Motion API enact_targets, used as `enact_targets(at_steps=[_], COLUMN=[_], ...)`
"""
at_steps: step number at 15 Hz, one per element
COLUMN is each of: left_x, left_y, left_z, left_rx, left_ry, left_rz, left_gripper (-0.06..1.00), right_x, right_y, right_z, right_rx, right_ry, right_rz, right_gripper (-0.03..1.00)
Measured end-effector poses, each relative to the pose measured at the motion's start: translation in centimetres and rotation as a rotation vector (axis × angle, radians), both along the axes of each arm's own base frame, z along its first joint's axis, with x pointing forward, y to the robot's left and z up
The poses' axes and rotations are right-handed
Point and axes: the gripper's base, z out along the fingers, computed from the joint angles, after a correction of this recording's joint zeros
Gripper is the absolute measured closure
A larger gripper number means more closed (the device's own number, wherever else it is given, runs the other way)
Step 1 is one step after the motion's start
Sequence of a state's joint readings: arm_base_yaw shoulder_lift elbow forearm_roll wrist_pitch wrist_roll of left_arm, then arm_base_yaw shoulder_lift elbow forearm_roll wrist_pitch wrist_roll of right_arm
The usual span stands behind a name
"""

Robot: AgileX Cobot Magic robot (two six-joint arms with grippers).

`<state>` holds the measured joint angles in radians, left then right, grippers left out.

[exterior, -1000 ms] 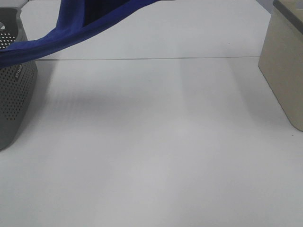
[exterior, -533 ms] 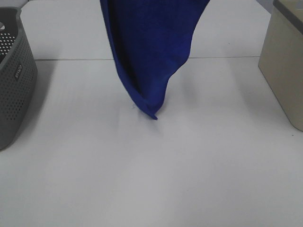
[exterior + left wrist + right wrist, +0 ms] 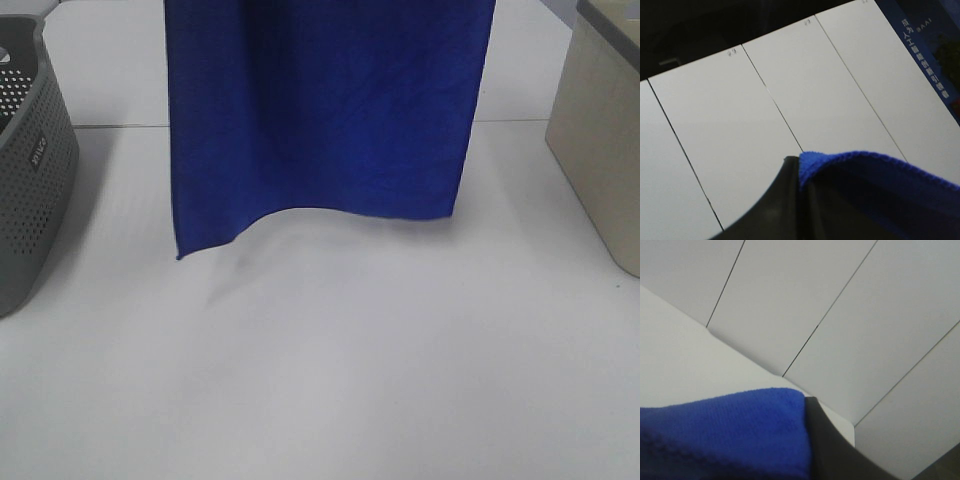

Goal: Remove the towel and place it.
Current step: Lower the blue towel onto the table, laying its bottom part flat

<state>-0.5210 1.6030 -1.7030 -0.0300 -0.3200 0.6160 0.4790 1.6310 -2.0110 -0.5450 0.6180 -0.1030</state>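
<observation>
At the far left of the white table (image 3: 330, 380) stands a grey perforated basket (image 3: 30, 170), only partly in view and apart from the cloth. In the left wrist view, the left gripper (image 3: 799, 167) has its dark jaws pressed together on one top corner of the towel (image 3: 880, 190), with the plush blue edge bunched right at the fingertips. White wall panels (image 3: 740, 100) and a blue banner (image 3: 927, 60) with white lettering lie behind it.

The towel (image 3: 320, 110) hangs spread flat like a curtain over the middle of the table. Its top runs out of the high view. Its lower edge arcs up in the middle and its left bottom corner droops lowest, close to the tabletop; whether that corner touches cannot be told.

The right gripper (image 3: 812, 412) is likewise clamped on the other top corner of the towel (image 3: 725, 435); only one dark finger (image 3: 832, 450) shows. At the far right stands a beige bin (image 3: 605, 150), clear of the towel.
</observation>
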Motion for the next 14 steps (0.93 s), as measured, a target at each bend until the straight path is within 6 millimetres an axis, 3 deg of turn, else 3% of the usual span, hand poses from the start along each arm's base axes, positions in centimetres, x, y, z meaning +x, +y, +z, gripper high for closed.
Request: enact_targets(at_steps=[5,6,11,14], left_x=[3.2,5.5,10.8,13.5], left_y=[0.5,1.0,1.7,1.7], left_z=[0.0,-0.2,-2.5,-3.8], left_rx=[-0.036,-0.036,-0.036,-0.042], left_ry=[-0.072,-0.068,-0.048,-0.062], left_rz=[0.053,0.088,0.146,0.166], left_gripper=[0.94,0.94,0.94,0.94], right_x=[3.1,4.8,10.1,12.1], right_y=[2.6,3.6,2.2,2.0], right_z=[-0.9,-2.1,-4.6,-4.8], right_rx=[0.061,0.088,0.197,0.241], right_ry=[-0.172,-0.207,-0.230,-0.271], right_rz=[0.107,0.149,0.119,0.114], right_gripper=[0.95,0.95,0.95,0.95])
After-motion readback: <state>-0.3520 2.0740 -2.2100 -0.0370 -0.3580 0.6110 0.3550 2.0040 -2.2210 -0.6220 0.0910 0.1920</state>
